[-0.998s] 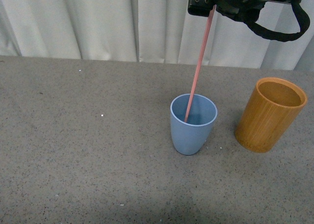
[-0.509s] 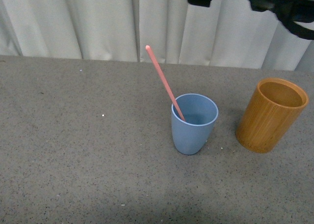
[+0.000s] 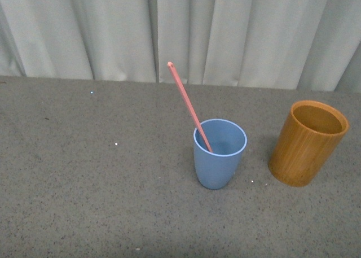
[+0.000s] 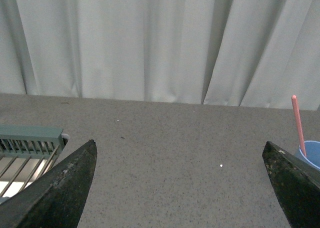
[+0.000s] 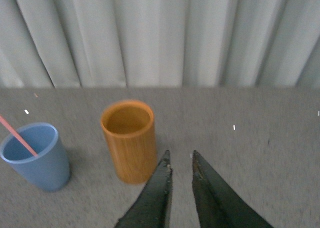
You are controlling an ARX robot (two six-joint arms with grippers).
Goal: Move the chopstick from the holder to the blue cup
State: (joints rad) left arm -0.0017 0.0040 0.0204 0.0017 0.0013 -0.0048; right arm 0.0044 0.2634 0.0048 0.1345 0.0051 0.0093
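Front view: the pink chopstick (image 3: pixel 189 106) stands in the blue cup (image 3: pixel 220 153) at centre frame, its lower end inside the cup, its shaft leaning on the cup's left rim and its rounded tip pointing to the upper left. The bamboo-look holder (image 3: pixel 307 143) stands upright at right, apart from the cup, and its visible interior appears empty. Both rest on the speckled grey desk (image 3: pixel 101 184), with pale curtains (image 3: pixel 180 32) behind. Neither arm appears in this view.

Left wrist view: the left tool (image 4: pixel 182 180) has its jaws spread wide with nothing between them; the chopstick and cup rim sit at the right edge, and a slatted green rack (image 4: pixel 27 143) lies at the lower left.

Right wrist view: the right tool (image 5: pixel 180 160) has its jaws nearly together, a narrow gap showing, and holds nothing; it sits just beside the holder, with the cup and chopstick at far left.

Judged step: the transfer looks complete for this stick. No further chopstick is visible, so the next move probably calls only for parking the arms.
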